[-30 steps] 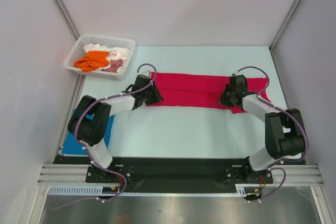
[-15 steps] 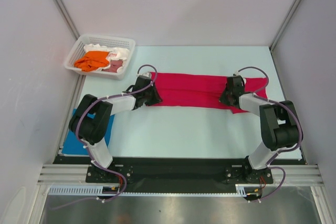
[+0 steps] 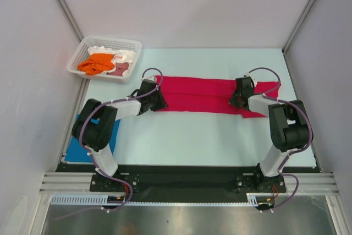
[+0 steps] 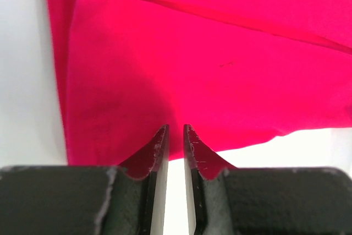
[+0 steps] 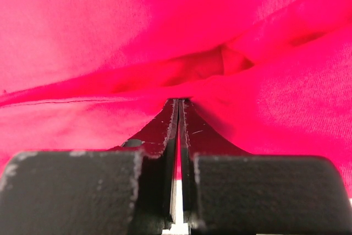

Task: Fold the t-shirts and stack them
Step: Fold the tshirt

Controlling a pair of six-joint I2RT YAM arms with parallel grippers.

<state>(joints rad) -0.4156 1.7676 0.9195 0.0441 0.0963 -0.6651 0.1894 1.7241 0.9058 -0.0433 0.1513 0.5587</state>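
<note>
Crimson t-shirt (image 3: 201, 93): long folded band across mid tabletop (image 3: 192, 136). My right gripper (image 5: 179, 102) clenched on bunched cloth, band's right end. My left gripper (image 4: 175, 127) at near hem, left end; jaws slit apart, nothing pinched. Catch all layers before lift; raise both ends level.

My left arm (image 3: 124, 107) and right arm (image 3: 258, 104) look alike: white-grey shells between black joints, with a purple-grey cable (image 3: 153, 72) looped at each wrist. Left hand (image 4: 176, 130) and right hand (image 5: 180, 103) have black wedge fingers (image 4: 154, 149) with pale scuffed edges. Both bases are bolted to a black plate (image 3: 187, 179).
</note>
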